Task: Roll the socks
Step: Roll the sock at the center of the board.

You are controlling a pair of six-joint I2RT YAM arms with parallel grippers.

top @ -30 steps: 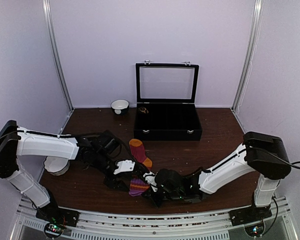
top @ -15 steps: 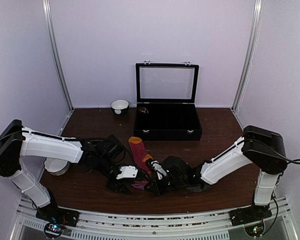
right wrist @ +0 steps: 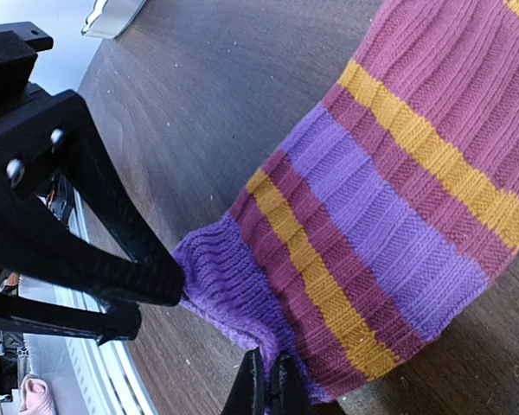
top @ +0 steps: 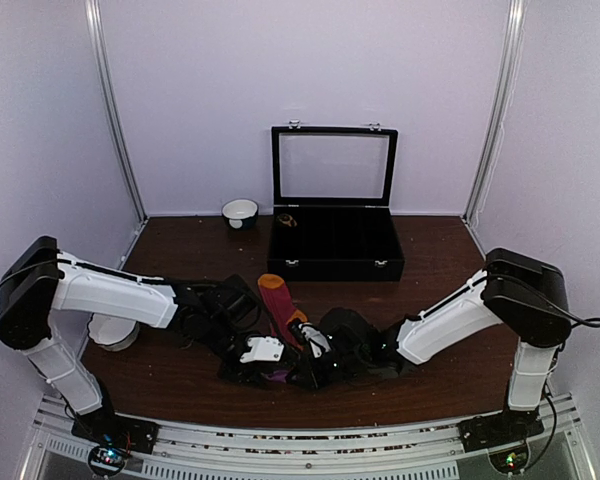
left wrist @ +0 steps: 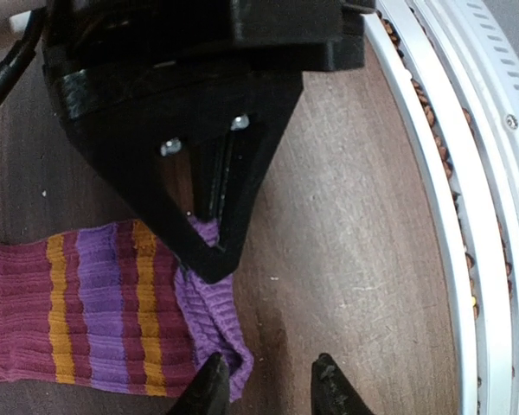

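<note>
One magenta-red sock (top: pixel 276 300) with purple and orange stripes lies near the table's front, its orange toe pointing away. My right gripper (right wrist: pixel 268 387) is shut on the edge of the purple cuff (right wrist: pixel 225 285). In the left wrist view its black fingers (left wrist: pixel 209 233) pinch the cuff (left wrist: pixel 209 320) from above. My left gripper (left wrist: pixel 270 387) stands open at the cuff's corner. Its left fingertip touches the fabric, its right one is over bare wood. In the top view the two grippers (top: pixel 270 368) (top: pixel 300 362) meet over the cuff.
A black case (top: pixel 335 255) with its glass lid raised stands at the back centre, and a white bowl (top: pixel 240 211) is beside it. Another white object (top: pixel 110 330) sits under the left arm. The metal rail (left wrist: pixel 476 225) runs along the table's front edge.
The right gripper has moved only slightly with the cuff. The left gripper has slid right to the cuff, and its jaws have narrowed.
</note>
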